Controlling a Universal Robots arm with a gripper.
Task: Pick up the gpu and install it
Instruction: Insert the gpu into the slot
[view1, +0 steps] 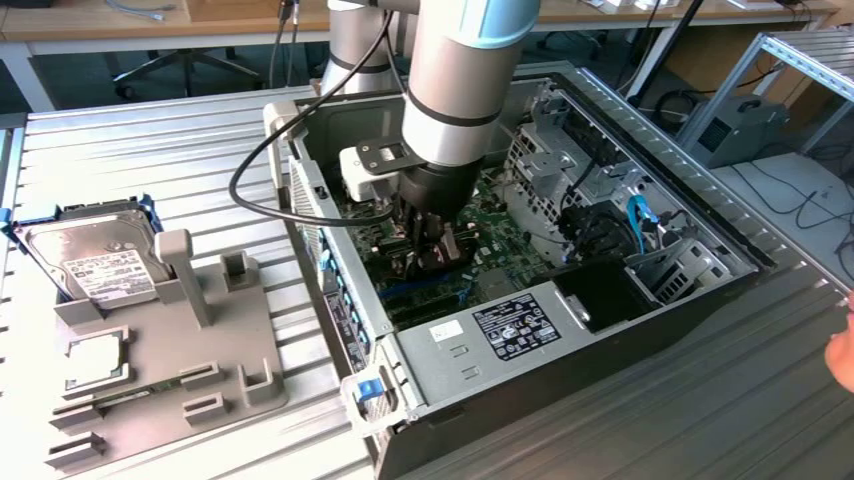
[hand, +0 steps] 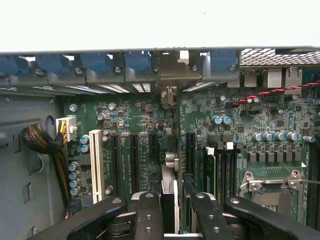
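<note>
One gripper (hand: 170, 210) is lowered inside the open computer case (view1: 694, 215), its fingers (hand: 148, 215) clamped on the gpu (hand: 169, 192), which stands edge-on, upright over the motherboard (hand: 270, 125) expansion slots.

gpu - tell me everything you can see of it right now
The gpu stands on edge inside the open computer case, seen edge-on as a thin dark card between the gripper fingers, which clamp its sides. Its silver metal bracket reaches the case's rear slot wall. Its lower edge meets the green motherboard among the black expansion slots.
</note>
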